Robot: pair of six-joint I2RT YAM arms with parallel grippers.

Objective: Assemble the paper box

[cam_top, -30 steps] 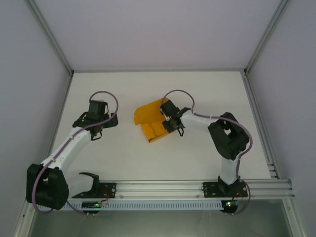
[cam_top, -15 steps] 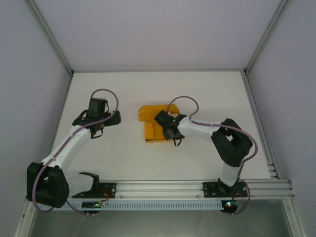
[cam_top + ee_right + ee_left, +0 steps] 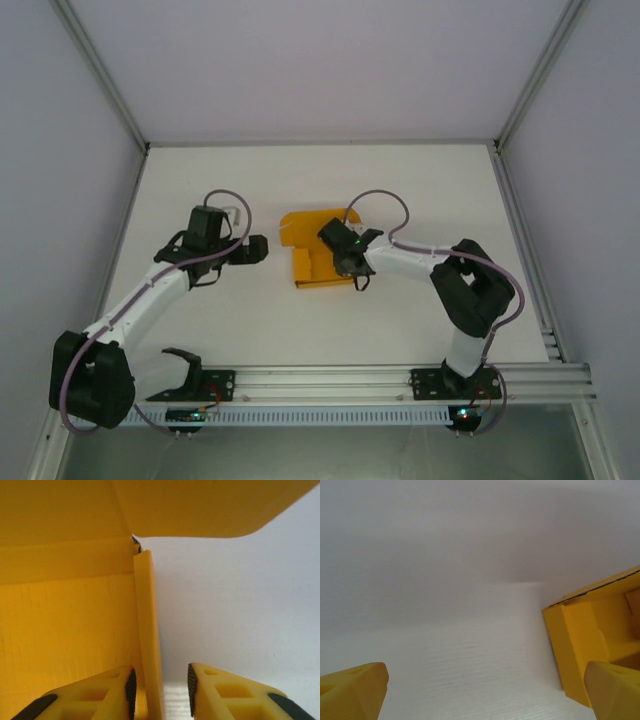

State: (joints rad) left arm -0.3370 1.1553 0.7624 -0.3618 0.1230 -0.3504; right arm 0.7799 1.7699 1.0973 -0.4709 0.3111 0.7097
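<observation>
White table (image 3: 430,190) inside an enclosure of pale lilac-grey walls (image 3: 300,60), with aluminium posts (image 3: 100,75) at the corners and a rail (image 3: 400,378) along the near edge. From above, two white-and-black arms (image 3: 150,295) bent inward toward the table's middle.

Between them, near the centre, the paper box (image 3: 305,232): orange-yellow card, partly folded, open side up, lid flap (image 3: 310,218) at the far end. Long axis apparently running left to right, though hard to judge from this height.

At the box's right edge, the right gripper (image 3: 346,260). Closer detail from the right wrist: fingers parted and straddling one upright box wall, one pad against the wall's inner face, a gap before the outer pad, the lid flap arching overhead.

Just beside the box's left side and apart from it, the left gripper (image 3: 256,248). From the left wrist: yellow fingertips (image 3: 355,690) spread wide with nothing between, a corner of the box ahead at right.
</observation>
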